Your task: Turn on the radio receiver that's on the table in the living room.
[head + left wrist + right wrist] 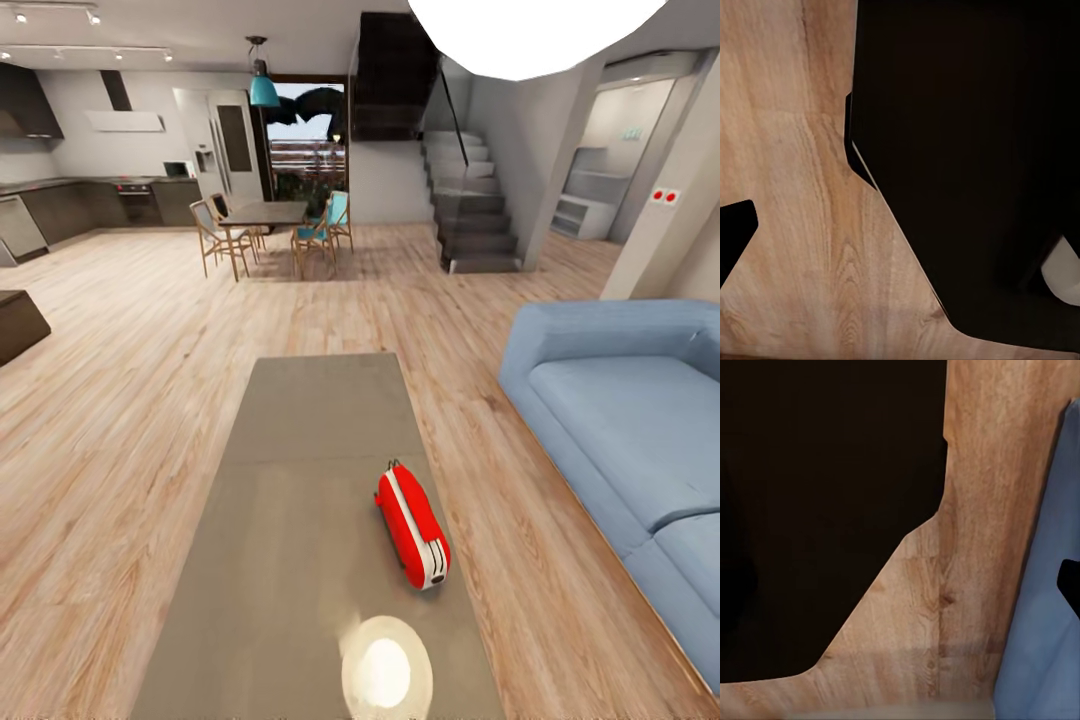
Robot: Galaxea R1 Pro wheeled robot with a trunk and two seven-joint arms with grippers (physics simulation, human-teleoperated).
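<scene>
The red radio receiver (pixel 412 527) lies on its side on the grey table (pixel 300 520), towards the table's right edge and just nearer than the seam. Its white band runs along its length, and the thin wire handle is at its far end. In the left wrist view, my left gripper (pixel 900 240) hangs over the plank floor beside the robot's dark body, with one dark fingertip (pixel 735 232) far out at the frame's edge. My right gripper (pixel 900 589) hangs likewise, its fingertip (pixel 1070 589) spread wide near the blue sofa (pixel 1042 645).
The light blue sofa (pixel 640 430) stands right of the table with a strip of floor between. The white pendant lamp (pixel 530 30) hangs overhead and glares on the tabletop (pixel 385 665). Farther off are a dining table with chairs (pixel 262 212), stairs (pixel 475 215) and a dark block (pixel 18 322).
</scene>
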